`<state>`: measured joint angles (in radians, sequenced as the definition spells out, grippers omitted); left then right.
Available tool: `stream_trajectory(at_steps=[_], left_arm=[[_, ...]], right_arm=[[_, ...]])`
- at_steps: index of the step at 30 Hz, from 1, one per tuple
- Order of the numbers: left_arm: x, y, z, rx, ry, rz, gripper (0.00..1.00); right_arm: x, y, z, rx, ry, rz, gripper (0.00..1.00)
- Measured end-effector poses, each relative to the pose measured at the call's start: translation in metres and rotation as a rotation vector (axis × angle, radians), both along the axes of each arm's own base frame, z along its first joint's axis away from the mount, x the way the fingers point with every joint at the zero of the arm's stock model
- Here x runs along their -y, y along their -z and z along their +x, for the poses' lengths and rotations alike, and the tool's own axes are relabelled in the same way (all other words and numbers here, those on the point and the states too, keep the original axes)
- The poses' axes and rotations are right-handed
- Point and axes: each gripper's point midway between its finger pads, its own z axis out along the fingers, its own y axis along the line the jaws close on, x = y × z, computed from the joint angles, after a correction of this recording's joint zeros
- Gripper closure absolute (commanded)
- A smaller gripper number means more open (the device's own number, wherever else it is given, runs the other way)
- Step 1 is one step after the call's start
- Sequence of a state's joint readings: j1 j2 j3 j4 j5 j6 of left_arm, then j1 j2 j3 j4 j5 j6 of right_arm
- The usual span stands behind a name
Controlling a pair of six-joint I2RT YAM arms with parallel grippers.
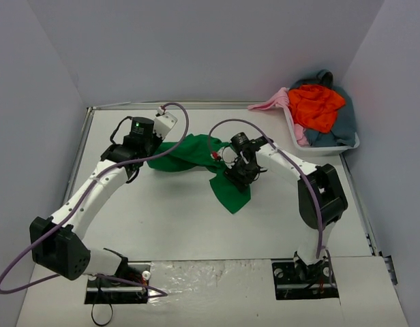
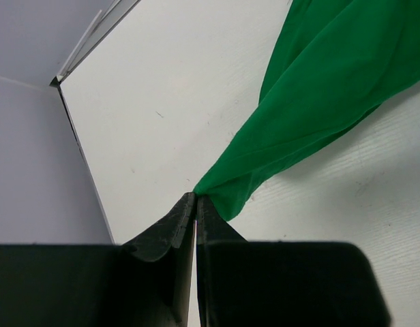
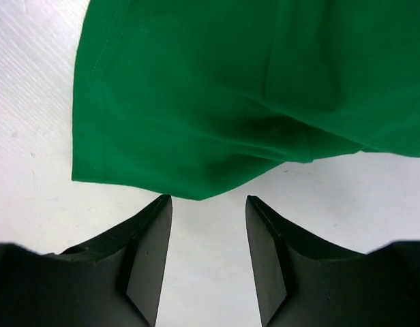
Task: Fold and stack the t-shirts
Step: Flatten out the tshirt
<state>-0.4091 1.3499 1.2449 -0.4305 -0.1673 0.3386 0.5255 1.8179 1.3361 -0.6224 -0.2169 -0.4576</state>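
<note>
Left fingers [image 2: 166,231] are clenched on a small bunched corner of the green shirt [image 1: 196,153], pinched at the very tips. Right fingers [image 3: 145,245] are released, part open, with nothing between them; they sit just short of a hem corner of the same shirt, which lies on the desk [image 1: 183,225]. The shirt is mid-desk between the two arms, twisted into a rope on the left side and fanning out near the right arm. Main risk is the left pinch. It holds very little cloth and only at the tips, so any pull from the right side could strip it out. Second risk: the right fingers close where they are and grab air, or advance flat and shove the hem ahead of them instead of getting under it. Third: they catch only the top layer, since the cloth looks doubled near that corner. The shirt would then lift lopsided, and the twist would stay in when it is spread. Folding from a twisted spread would probably lock in creases and give a crooked stack. The orange shirt [image 1: 318,105], pink shirt [image 1: 275,102] and grey-blue shirt [image 1: 343,122] sit heaped in the white tub [image 1: 326,148] at far right, well apart from this. The pink one hangs over the rim.
</note>
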Motion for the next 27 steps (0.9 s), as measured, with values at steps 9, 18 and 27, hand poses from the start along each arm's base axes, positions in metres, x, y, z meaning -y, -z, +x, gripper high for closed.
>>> stream_trajectory(at_steps=[9,18,27], left_arm=[[-0.014,0.008,-0.001,-0.011,-0.039,0.008,0.98],[-0.02,0.007,0.001,-0.003,-0.072,-0.018,0.98],[-0.025,0.011,0.003,-0.004,-0.093,-0.028,0.98]], right_arm=[[0.016,0.025,-0.047,-0.116,-0.051,-0.071,0.55],[-0.003,0.03,-0.075,-0.156,-0.143,-0.073,0.55],[-0.025,0.032,-0.096,-0.178,-0.233,-0.057,0.56]])
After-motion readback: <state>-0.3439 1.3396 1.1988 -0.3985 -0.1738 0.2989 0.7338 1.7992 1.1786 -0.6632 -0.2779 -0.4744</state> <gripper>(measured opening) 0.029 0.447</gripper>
